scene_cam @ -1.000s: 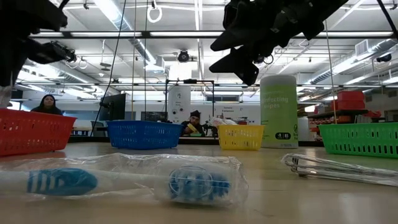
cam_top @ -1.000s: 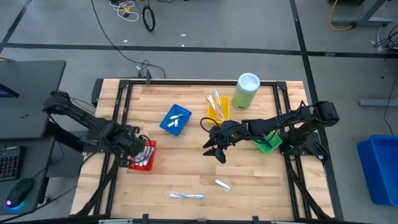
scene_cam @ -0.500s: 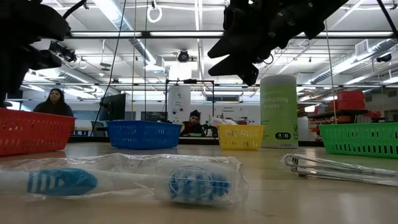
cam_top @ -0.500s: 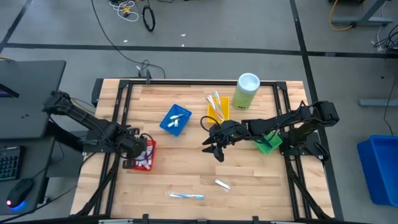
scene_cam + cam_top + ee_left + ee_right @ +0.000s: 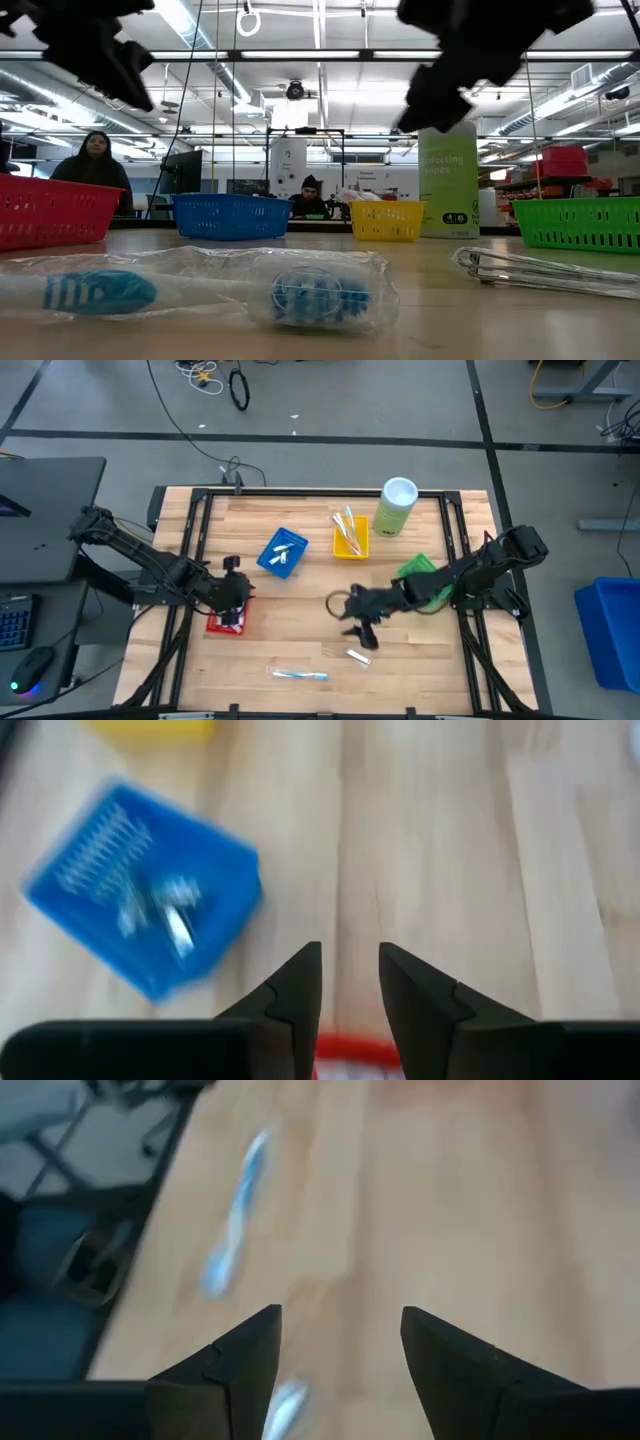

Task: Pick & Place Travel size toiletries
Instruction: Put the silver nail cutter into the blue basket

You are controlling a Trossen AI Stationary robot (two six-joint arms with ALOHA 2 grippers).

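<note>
My left gripper (image 5: pixel 236 586) hovers open over the far edge of the red tray (image 5: pixel 225 620), which holds white toiletries; nothing is between its fingers (image 5: pixel 350 965). My right gripper (image 5: pixel 360 628) hangs open above the table's middle, just beyond a small wrapped item (image 5: pixel 357 656) lying flat on the wood, and it is empty (image 5: pixel 340 1330). A blue-and-white toothbrush in a clear wrapper (image 5: pixel 300 674) lies flat near the front edge (image 5: pixel 200 290) (image 5: pixel 235 1220). Another clear-wrapped item (image 5: pixel 540 270) lies to its right.
A blue tray (image 5: pixel 282 553) with small items and a yellow tray (image 5: pixel 349 535) with toothbrushes sit at the far middle. A tall pale-green canister (image 5: pixel 396 507) stands at the far right. A green tray (image 5: pixel 420 572) lies under my right arm. People sit beyond the table (image 5: pixel 95 165).
My left gripper has risen out of the red tray and shifted a little toward the table's right. My right gripper has moved toward the near edge, coming down closer to the small wrapped item. The items on the table have stayed where they were.
</note>
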